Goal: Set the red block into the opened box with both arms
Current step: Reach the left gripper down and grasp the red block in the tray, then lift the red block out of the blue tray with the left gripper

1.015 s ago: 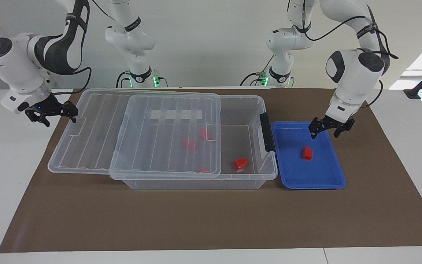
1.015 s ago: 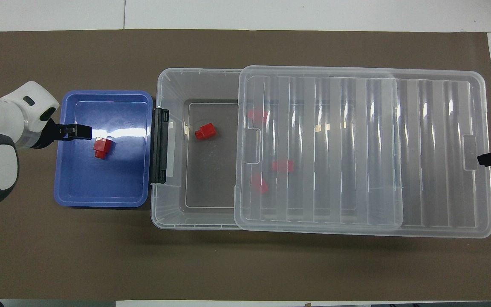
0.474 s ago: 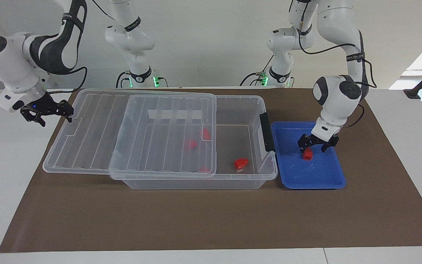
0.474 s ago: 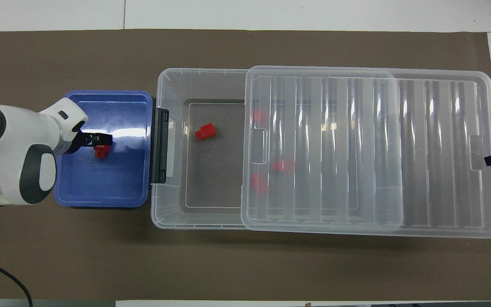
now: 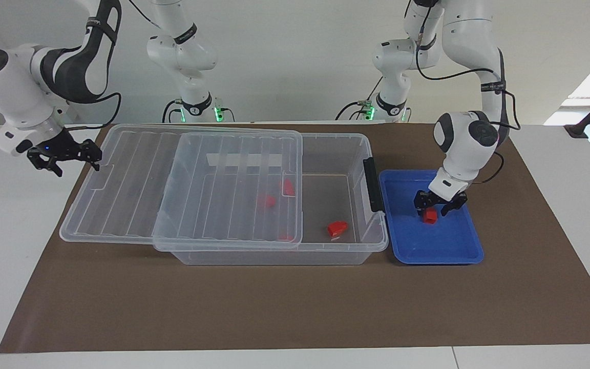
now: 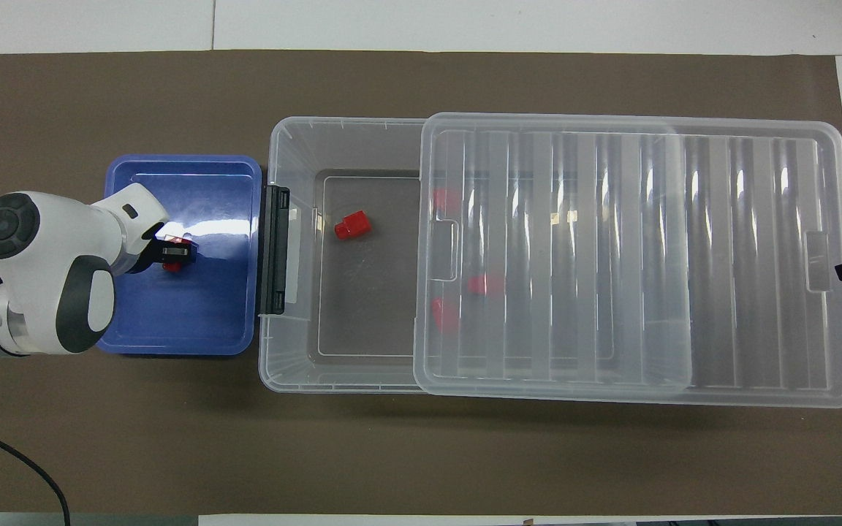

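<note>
Hovering spread open just off the lid (image 5: 182,189) edge, the right pincer (image 5: 64,156) is waiting; the box (image 5: 325,251) is sitting half uncovered mid-worktop; the left pincer (image 5: 434,203) is closing around the red block (image 5: 429,216) in the blue tray (image 5: 443,251).

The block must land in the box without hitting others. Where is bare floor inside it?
The uncovered box floor between the black latch and the slid-back lid is bare except one red block. Under the lid it is crowded: three more blocks.
</note>
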Robot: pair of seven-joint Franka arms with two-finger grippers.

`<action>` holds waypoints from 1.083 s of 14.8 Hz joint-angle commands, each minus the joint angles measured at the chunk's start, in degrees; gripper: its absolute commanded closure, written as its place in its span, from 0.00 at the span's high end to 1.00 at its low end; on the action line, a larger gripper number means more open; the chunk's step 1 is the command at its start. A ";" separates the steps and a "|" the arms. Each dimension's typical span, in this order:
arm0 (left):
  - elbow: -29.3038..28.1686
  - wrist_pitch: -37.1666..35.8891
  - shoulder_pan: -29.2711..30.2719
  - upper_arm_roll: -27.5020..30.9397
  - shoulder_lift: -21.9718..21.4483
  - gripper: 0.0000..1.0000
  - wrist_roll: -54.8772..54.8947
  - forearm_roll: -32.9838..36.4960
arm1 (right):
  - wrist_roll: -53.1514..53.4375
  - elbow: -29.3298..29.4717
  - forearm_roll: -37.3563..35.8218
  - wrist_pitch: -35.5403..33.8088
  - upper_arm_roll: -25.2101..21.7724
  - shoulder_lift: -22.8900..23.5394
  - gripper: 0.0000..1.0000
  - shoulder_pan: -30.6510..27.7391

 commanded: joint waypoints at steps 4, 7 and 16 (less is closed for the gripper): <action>1.12 -6.29 -0.53 0.31 -6.98 0.00 -1.05 -0.84 | 9.74 13.25 0.25 -11.64 8.20 3.46 1.00 0.45; 7.96 -16.39 -2.10 -0.30 -8.66 0.00 -5.43 -0.75 | 17.66 16.17 0.77 -16.22 12.79 3.20 1.00 0.45; 20.91 -27.06 -17.48 -0.30 -7.87 0.00 -28.98 -0.58 | 30.25 18.89 2.88 -23.08 10.51 2.85 1.00 10.20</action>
